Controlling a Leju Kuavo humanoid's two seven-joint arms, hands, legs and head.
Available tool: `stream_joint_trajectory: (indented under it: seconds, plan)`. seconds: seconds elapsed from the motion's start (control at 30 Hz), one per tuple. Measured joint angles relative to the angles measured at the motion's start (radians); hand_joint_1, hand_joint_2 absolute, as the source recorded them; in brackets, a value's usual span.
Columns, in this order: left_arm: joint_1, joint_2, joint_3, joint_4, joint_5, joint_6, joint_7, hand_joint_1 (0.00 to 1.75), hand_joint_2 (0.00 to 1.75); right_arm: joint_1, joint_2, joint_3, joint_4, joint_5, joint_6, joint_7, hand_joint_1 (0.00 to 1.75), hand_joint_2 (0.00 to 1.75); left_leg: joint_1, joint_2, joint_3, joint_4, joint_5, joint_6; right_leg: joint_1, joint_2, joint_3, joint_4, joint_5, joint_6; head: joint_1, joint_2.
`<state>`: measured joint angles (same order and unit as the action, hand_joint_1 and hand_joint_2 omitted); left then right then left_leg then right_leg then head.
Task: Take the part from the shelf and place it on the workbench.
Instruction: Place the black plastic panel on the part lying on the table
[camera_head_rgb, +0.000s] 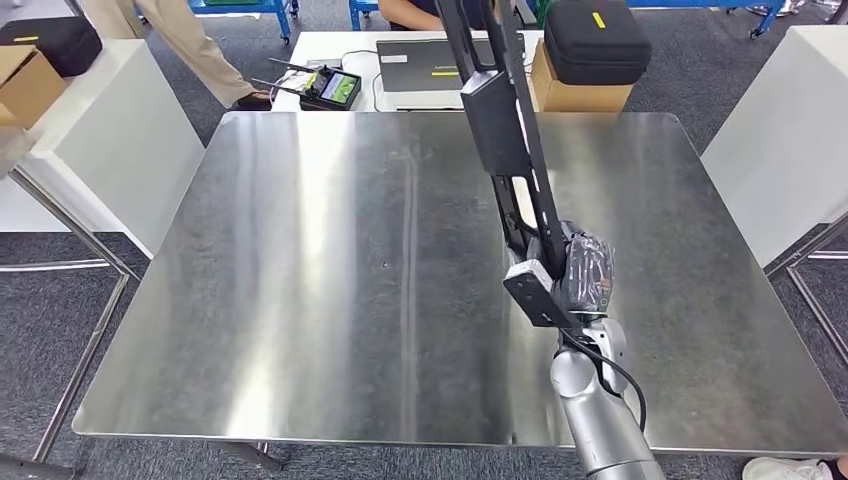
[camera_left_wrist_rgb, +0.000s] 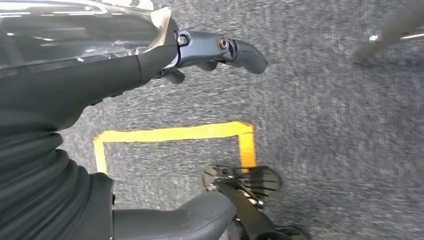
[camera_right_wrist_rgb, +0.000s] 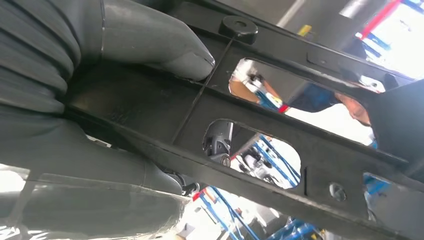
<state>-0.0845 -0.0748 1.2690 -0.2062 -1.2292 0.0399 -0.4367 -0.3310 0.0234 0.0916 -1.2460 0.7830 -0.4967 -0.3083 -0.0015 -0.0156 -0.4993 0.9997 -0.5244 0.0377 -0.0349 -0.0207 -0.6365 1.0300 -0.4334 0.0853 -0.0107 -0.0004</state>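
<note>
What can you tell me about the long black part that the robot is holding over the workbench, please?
The black part is a long, flat frame, plastic by its look, with oblong cut-outs, raised round bosses and a boxy block partway along it. The right hand grips its lower end, thumb pressed on its face in the right wrist view. It is held at a slant, its far end raised, above the steel workbench; whether it touches the top cannot be told.

A workshop: a big shiny metal table (camera_head_rgb: 300, 300) fills the middle, blue racks (camera_head_rgb: 250, 8) at top.
</note>
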Motion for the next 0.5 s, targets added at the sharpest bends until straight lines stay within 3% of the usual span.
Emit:
stream_joint_trajectory:
  seconds: [0.07, 0.13, 0.17, 0.27, 0.3, 0.33, 0.4, 0.43, 0.5]
  plan:
    - [-0.002, -0.001, 0.0, 0.0, 0.0, -0.001, -0.003, 0.0, 1.75, -0.007, 0.001, 0.009, 0.011, 0.016, 0.0, 0.007, 0.87, 0.87, 0.002, 0.005, 0.005, 0.007, -0.011, -0.009, 0.005, 0.002, 0.009, 0.0, 0.006, -0.041, -0.004, 0.0]
    - [-0.004, -0.003, -0.001, 0.0, 0.0, -0.003, -0.005, 0.0, 1.75, -0.017, 0.004, 0.015, 0.018, 0.028, 0.0, 0.012, 0.0, 0.0, 0.009, 0.01, -0.009, 0.042, -0.022, -0.017, 0.005, 0.007, 0.013, -0.002, 0.005, -0.06, -0.007, 0.0]
    - [-0.005, -0.003, -0.001, 0.0, 0.0, -0.004, -0.005, 0.0, 1.75, -0.023, 0.006, 0.017, 0.023, 0.033, 0.0, 0.015, 0.0, 0.0, 0.012, 0.012, -0.034, 0.087, -0.037, -0.021, 0.005, 0.009, 0.016, -0.003, 0.002, -0.065, -0.007, 0.0]
    - [-0.005, -0.004, -0.001, 0.0, 0.001, 0.001, 0.0, 0.0, 1.75, -0.036, 0.013, 0.028, 0.044, 0.045, 0.005, 0.024, 0.0, 0.0, 0.013, 0.012, -0.15, 0.26, -0.101, -0.032, 0.013, 0.012, 0.022, -0.003, -0.007, -0.079, -0.007, 0.0]
    - [-0.004, -0.004, -0.001, 0.0, 0.001, 0.004, 0.004, 0.0, 1.31, -0.038, 0.014, 0.032, 0.052, 0.048, 0.007, 0.025, 0.0, 0.0, 0.013, 0.012, -0.176, 0.282, -0.101, -0.032, 0.015, 0.013, 0.025, -0.003, -0.009, -0.082, -0.008, 0.0]
    - [-0.004, -0.004, -0.001, 0.0, 0.002, 0.006, 0.007, 0.0, 0.87, -0.041, 0.016, 0.036, 0.06, 0.05, 0.008, 0.026, 0.0, 0.0, 0.013, 0.012, -0.184, 0.269, -0.081, -0.029, 0.017, 0.014, 0.029, -0.003, -0.012, -0.085, -0.007, 0.0]
    - [-0.004, -0.003, -0.001, 0.0, 0.002, 0.008, 0.01, 0.0, 0.0, -0.049, 0.019, 0.041, 0.072, 0.052, 0.01, 0.027, 0.0, 0.0, 0.011, 0.012, -0.154, 0.161, -0.001, -0.018, 0.02, 0.016, 0.037, -0.003, -0.016, -0.087, -0.007, 0.0]
    - [-0.004, -0.002, -0.001, 0.0, 0.002, 0.01, 0.011, 0.0, 0.0, -0.055, 0.02, 0.044, 0.078, 0.053, 0.01, 0.027, 0.0, 0.0, 0.008, 0.013, -0.135, 0.105, 0.026, -0.01, 0.023, 0.017, 0.04, -0.004, -0.017, -0.086, -0.007, 0.0]
    - [-0.005, 0.0, -0.001, 0.0, 0.002, 0.012, 0.015, 0.0, 0.0, -0.066, 0.022, 0.048, 0.09, 0.053, 0.011, 0.027, 0.0, 0.0, -0.001, 0.01, -0.113, 0.048, 0.029, 0.006, 0.025, 0.02, 0.042, -0.005, -0.02, -0.08, -0.007, 0.0]
